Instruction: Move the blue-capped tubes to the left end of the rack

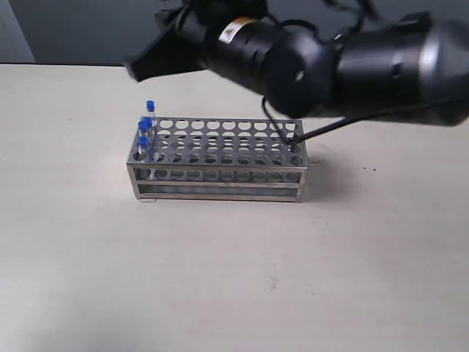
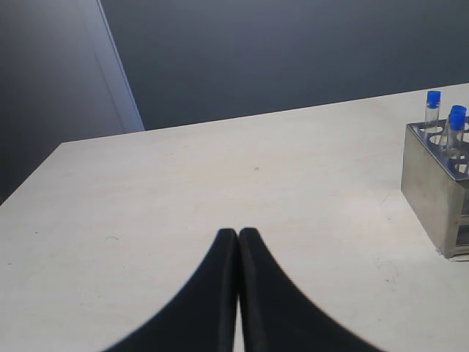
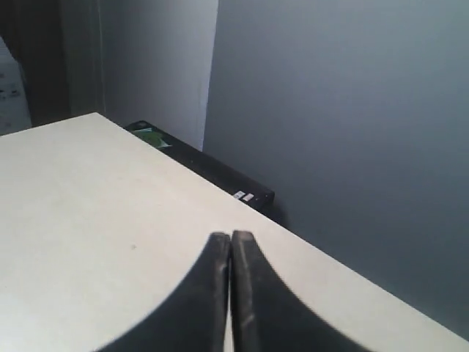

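Observation:
The silver rack stands mid-table in the exterior view. The blue-capped tubes stand upright in holes at its left end; four blue caps show. The left wrist view catches that end of the rack with the tubes sticking up. My left gripper is shut with nothing in it, over bare table well away from the rack. My right gripper is also shut and empty, above the table near its far edge. The right arm crosses the top of the exterior view, above and behind the rack.
The pale table spreads out all round the rack. Beyond the table's far edge lies a dark box against a grey wall. A black cable hangs from the right arm near the rack's right end.

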{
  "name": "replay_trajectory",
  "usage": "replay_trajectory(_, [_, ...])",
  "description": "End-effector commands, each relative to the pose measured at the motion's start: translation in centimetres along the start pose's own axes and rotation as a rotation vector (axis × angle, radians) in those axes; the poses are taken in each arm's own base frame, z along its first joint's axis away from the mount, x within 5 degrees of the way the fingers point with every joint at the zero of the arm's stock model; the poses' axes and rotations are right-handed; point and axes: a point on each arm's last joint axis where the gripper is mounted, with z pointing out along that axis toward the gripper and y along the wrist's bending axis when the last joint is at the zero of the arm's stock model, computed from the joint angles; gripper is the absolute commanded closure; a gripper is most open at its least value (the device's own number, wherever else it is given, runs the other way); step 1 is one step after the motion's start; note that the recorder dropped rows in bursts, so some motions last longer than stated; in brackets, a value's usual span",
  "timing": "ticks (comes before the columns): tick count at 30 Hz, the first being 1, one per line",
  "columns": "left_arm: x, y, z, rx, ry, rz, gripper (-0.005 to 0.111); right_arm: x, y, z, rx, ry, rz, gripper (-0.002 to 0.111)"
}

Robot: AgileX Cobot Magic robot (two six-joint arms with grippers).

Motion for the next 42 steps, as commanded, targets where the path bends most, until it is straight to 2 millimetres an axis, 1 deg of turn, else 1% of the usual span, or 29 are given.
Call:
replay_trajectory(1, [-0.2,0.0,0.0,0.008,-0.012,-0.004,0.106,-2.6,-4.1,-5.5,-0.002,0.053,0.011,0.108])
replay_trajectory(2, [-0.2,0.0,0.0,0.008,-0.012,-0.004,0.106,-2.8,-4.8,-6.8,-0.01,0.07,0.023,0.108])
replay_trajectory(3, [-0.2,0.0,0.0,0.008,-0.012,-0.004,0.106,-2.9,-5.9,-9.2,0.0,0.081,0.05,0.108])
replay_trajectory(4, [-0.2,0.0,0.0,0.008,-0.012,-0.004,0.106,-3.0,-6.5,-10.5,0.019,0.069,0.068,0.108])
replay_trajectory(6, [-0.2,0.0,0.0,0.008,-0.012,-0.004,0.106,-2.4,-7.3,-13.1,0.065,0.048,0.089,0.108])
replay_trajectory(9, [-0.2,0.0,0.0,0.008,-0.012,-0.004,0.106,-0.9,-7.4,-16.0,0.094,0.045,0.106,0.108])
replay_trajectory(11, [-0.2,0.0,0.0,0.008,-0.012,-0.004,0.106,-0.4,-7.2,-17.4,0.097,0.035,0.105,0.108])
replay_trajectory(14, [-0.2,0.0,0.0,0.008,-0.012,-0.004,0.106,-0.3,-6.8,-18.9,0.082,0.023,0.104,0.108])
replay_trajectory(17, [-0.2,0.0,0.0,0.008,-0.012,-0.004,0.106,-0.8,-6.7,-19.9,0.072,0.006,0.042,0.108])
replay_trajectory(18, [-0.2,0.0,0.0,0.008,-0.012,-0.004,0.106,-1.0,-6.6,-20.2,0.072,-0.008,0.084,0.108])
replay_trajectory(21, [-0.2,0.0,0.0,0.008,-0.012,-0.004,0.106,-1.2,-6.6,-20.5,0.07,-0.022,0.108,0.108])
replay_trajectory(25, [-0.2,0.0,0.0,0.008,-0.012,-0.004,0.106,-1.1,-6.7,-20.5,0.073,-0.018,0.08,0.108])
replay_trajectory(27, [-0.2,0.0,0.0,0.008,-0.012,-0.004,0.106,-0.8,-7.2,-20.8,0.087,0.013,0.089,0.108])
replay_trajectory(28, [-0.2,0.0,0.0,0.008,-0.012,-0.004,0.106,-0.7,-7.6,-21.2,0.094,0.033,0.107,0.108])
replay_trajectory(32, [-0.2,0.0,0.0,0.008,-0.012,-0.004,0.106,1.1,-9.4,-23.4,0.175,0.103,0.208,0.108])
replay_trajectory(33, [-0.2,0.0,0.0,0.008,-0.012,-0.004,0.106,1.8,-9.9,-24.4,0.231,0.1,0.23,0.108])
replay_trajectory(35, [-0.2,0.0,0.0,0.008,-0.012,-0.004,0.106,2.7,-10.3,-26.3,0.318,0.074,0.244,0.108])
replay_trajectory(36, [-0.2,0.0,0.0,0.008,-0.012,-0.004,0.106,3.5,-10.2,-27.3,0.363,0.063,0.248,0.108])
replay_trajectory(39, [-0.2,0.0,0.0,0.008,-0.012,-0.004,0.106,4.9,-9.4,-30.1,0.482,-0.02,0.229,0.108])
replay_trajectory(42, [-0.2,0.0,0.0,0.008,-0.012,-0.004,0.106,6.5,-8.3,-31.3,0.512,-0.045,0.221,0.108])
